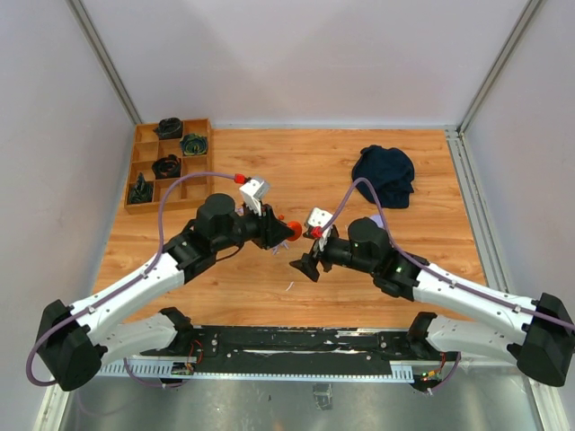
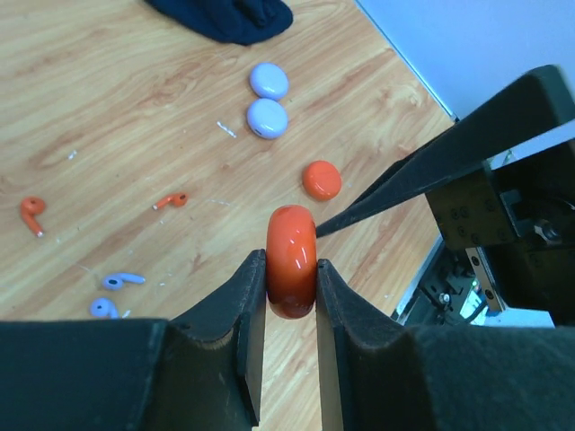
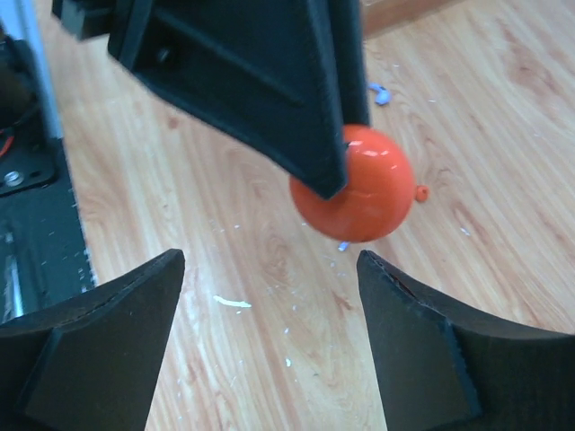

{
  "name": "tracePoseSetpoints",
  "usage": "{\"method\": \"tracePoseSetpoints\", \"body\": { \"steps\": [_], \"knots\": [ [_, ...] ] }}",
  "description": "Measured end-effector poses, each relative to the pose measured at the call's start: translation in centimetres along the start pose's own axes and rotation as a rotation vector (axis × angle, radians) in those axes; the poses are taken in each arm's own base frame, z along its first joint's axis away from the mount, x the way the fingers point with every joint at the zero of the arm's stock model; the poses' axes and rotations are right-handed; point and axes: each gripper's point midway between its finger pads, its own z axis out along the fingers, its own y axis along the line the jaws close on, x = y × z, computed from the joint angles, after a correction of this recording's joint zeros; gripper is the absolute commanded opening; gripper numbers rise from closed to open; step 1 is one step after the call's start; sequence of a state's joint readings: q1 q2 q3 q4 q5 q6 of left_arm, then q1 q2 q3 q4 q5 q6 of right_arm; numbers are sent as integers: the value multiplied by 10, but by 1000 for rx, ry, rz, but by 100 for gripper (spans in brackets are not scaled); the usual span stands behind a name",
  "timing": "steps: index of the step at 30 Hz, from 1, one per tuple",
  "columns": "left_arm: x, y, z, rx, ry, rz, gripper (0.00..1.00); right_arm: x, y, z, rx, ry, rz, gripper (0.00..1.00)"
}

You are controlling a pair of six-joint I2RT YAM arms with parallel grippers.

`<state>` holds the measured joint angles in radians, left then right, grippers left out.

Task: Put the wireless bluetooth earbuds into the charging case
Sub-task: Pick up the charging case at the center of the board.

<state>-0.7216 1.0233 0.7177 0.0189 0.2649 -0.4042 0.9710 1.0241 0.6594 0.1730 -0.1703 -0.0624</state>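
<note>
Up over the table (image 2: 135,117), grips an orange puck (image 2: 291,242) in the left claw (image 2: 289,267), right claw (image 3: 269,260) wide beside it. Down below, leaves orange earbuds (image 2: 33,214) and lilac earbuds (image 2: 121,280) loose near other pucks (image 2: 322,180).

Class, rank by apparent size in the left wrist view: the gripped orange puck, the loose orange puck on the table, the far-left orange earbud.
Largest: gripped orange puck, though nearest the camera.
Middle: loose orange puck.
Smallest: far-left orange earbud.

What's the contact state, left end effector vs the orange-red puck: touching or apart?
Touching. The left wrist view shows both fingers of the left end effector pressed flat against the orange-red puck, with no gap on either side.
</note>
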Motion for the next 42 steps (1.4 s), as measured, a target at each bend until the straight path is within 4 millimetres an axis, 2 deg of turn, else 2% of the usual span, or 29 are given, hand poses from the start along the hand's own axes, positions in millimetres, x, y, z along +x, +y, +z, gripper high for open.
{"method": "tracePoseSetpoints", "body": {
  "steps": [6,17,22,26,32,42],
  "knots": [
    [-10,-11,-10,51,8,139,14,0,9,-12,-110,1,28,100],
    [-8,-25,-17,151,104,340,13,1,13,-27,-145,10,21,98],
    [4,-30,-20,218,159,392,13,-12,17,-35,-179,-49,-14,98],
    [11,-37,-23,278,181,421,13,-11,16,-38,-194,-96,-16,100],
    [13,-49,-29,370,176,473,13,-11,20,-39,-242,-172,-5,87],
    [11,-61,-36,464,153,588,14,-38,35,-45,-336,-303,-46,60]
  ]
}}
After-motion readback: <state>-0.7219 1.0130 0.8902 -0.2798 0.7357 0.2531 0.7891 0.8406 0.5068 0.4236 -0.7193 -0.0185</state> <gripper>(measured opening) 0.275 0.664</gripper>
